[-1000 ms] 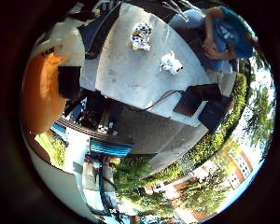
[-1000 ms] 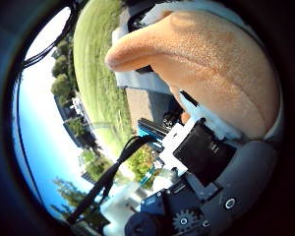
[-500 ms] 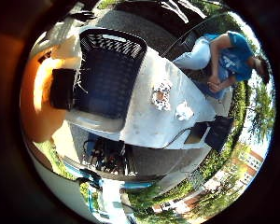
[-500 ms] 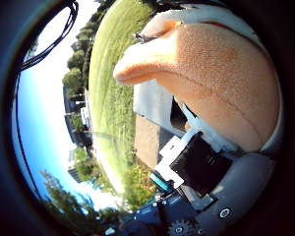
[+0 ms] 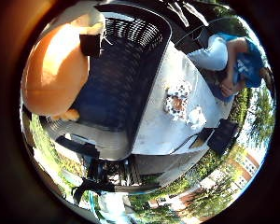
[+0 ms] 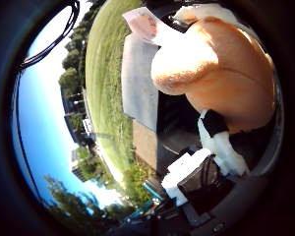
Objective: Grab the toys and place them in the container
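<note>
One orange plush toy (image 6: pixel 221 78) in hand (image 6: pixel 211 162) (fingers curled), above basket (image 5: pixel 116 74).

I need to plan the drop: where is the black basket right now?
In the little finger side view, the black basket sits on the grey table, right beside the held orange plush toy, with two small toys farther along the table.

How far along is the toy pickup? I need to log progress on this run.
Done: nothing can be seen inside the black basket yet. In hand: the hand grips an orange plush toy, held over the basket's opening. Left: release it there, then fetch the two small toys on the table, a spotted one and a white one.
</note>
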You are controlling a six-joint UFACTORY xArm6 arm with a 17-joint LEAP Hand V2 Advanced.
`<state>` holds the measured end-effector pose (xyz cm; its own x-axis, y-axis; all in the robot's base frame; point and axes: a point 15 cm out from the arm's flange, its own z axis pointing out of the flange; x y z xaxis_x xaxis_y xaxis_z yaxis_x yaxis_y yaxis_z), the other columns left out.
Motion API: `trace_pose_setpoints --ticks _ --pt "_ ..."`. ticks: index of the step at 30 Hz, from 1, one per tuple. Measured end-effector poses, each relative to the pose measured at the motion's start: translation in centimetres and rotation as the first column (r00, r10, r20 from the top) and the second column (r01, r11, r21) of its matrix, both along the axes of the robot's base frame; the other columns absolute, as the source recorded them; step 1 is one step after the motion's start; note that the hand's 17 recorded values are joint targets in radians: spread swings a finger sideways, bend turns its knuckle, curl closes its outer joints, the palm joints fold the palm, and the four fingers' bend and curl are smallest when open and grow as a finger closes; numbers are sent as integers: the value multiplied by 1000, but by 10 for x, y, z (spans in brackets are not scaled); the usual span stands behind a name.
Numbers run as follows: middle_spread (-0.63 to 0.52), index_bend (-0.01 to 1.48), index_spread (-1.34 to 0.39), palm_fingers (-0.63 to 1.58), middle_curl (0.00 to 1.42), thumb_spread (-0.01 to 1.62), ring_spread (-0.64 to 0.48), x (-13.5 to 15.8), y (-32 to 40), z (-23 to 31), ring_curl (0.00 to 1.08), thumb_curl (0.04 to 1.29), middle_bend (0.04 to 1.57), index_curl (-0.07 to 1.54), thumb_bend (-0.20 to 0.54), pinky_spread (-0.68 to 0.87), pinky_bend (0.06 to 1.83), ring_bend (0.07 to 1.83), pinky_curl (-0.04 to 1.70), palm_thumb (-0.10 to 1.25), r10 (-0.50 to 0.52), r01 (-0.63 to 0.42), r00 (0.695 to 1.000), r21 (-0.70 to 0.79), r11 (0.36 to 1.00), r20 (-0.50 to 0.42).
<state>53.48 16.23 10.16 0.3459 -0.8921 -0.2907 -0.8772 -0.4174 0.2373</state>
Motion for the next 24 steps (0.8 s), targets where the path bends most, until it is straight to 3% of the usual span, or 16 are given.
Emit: trace_pose_setpoints --ticks 7,14,20,24 --pt "95 339 -462 -132 402 1100 305 -2 -66 46 329 560 123 82 -28 482 734 477 562 806 -10 11 1000 31 999 -13" --pt "111 254 -452 -56 322 1084 315 6 -152 71 310 528 133 150 -31 499 658 413 484 801 -88 88 996 8 996 34" --pt "141 163 -328 -21 303 1095 309 24 -228 56 316 505 159 172 -40 504 633 430 445 749 -167 177 979 -80 981 114" --pt "155 161 -141 114 319 1119 314 44 -275 10 324 478 196 184 -38 511 620 487 409 678 -306 326 937 -111 939 170"
